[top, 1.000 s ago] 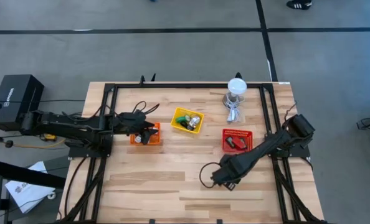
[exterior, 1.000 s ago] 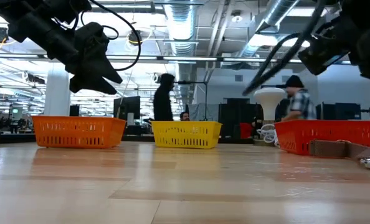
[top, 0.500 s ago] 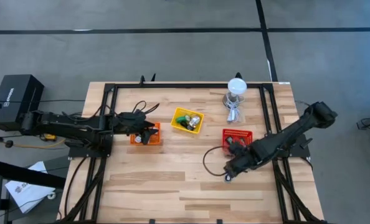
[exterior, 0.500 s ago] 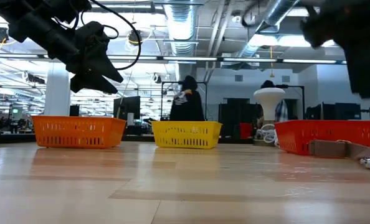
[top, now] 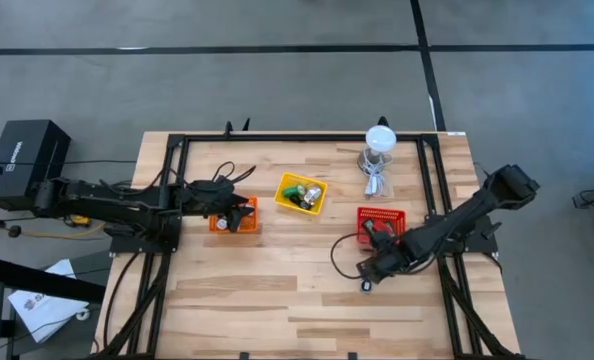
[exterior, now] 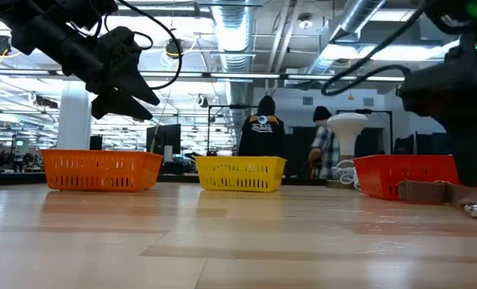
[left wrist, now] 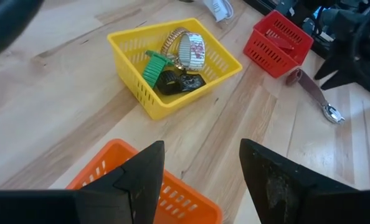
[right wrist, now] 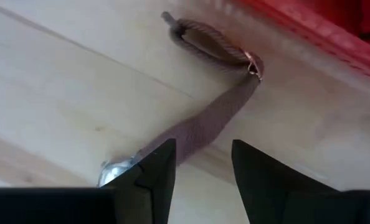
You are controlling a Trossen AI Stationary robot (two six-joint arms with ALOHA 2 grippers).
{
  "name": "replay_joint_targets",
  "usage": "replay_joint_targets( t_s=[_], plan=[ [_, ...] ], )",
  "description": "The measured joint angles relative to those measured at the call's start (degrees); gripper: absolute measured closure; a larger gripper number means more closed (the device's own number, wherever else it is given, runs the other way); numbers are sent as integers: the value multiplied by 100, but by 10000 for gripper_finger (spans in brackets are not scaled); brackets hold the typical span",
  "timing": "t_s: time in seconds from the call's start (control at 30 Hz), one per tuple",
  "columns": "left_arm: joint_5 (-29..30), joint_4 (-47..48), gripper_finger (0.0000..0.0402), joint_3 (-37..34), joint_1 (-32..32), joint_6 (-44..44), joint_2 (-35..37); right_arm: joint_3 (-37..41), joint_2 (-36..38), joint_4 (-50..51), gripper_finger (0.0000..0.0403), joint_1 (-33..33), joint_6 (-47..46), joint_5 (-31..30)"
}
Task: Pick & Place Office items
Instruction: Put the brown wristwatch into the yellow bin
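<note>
A brown strip lies flat on the table beside the red bin, with a loop at one end and a silver clasp at the other. My right gripper is open just above it, one finger over the strip near the clasp and the other off to its right. My left gripper is open and hovers over the orange bin. The yellow bin holds a green clip, a metal band and black bits. The low view shows the brown strip resting on the wood.
The three bins stand in a row across the table's middle. A white round-topped stand with a cable is near the far edge. A black frame runs along the table's sides. Bare wood stretches toward the near edge. People stand in the room beyond.
My right gripper has moved from nearer the table's near edge toward the red bin and down over the brown strip, while that arm's elbow has swung out toward the table's right. The people in the background have walked along.
</note>
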State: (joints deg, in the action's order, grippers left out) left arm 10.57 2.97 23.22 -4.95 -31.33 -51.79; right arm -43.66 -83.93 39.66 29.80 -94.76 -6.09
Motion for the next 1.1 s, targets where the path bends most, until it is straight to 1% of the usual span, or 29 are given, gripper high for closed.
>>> replay_joint_targets(
  t_s=[0.07,0.27,0.43,0.6,0.73,0.87,1.1],
  plan=[
    [0,-16,198,0,0,0,0,2,-140,-32,256,-39,2,0],
    [2,-56,198,0,1,-17,-2,0,-524,-613,256,-118,68,2],
    [2,-58,198,0,0,-17,-2,-26,-784,-651,256,-113,87,-5],
    [2,-64,198,0,1,-20,-2,-142,-890,-606,256,-144,689,0],
    [2,-95,198,0,0,-20,-2,-216,-901,-643,264,-243,714,9],
    [4,-97,198,0,0,-20,-2,-221,-906,-719,294,-322,748,22],
    [4,-97,198,0,2,-20,-2,-225,-933,-985,382,-334,962,-128]
  ],
)
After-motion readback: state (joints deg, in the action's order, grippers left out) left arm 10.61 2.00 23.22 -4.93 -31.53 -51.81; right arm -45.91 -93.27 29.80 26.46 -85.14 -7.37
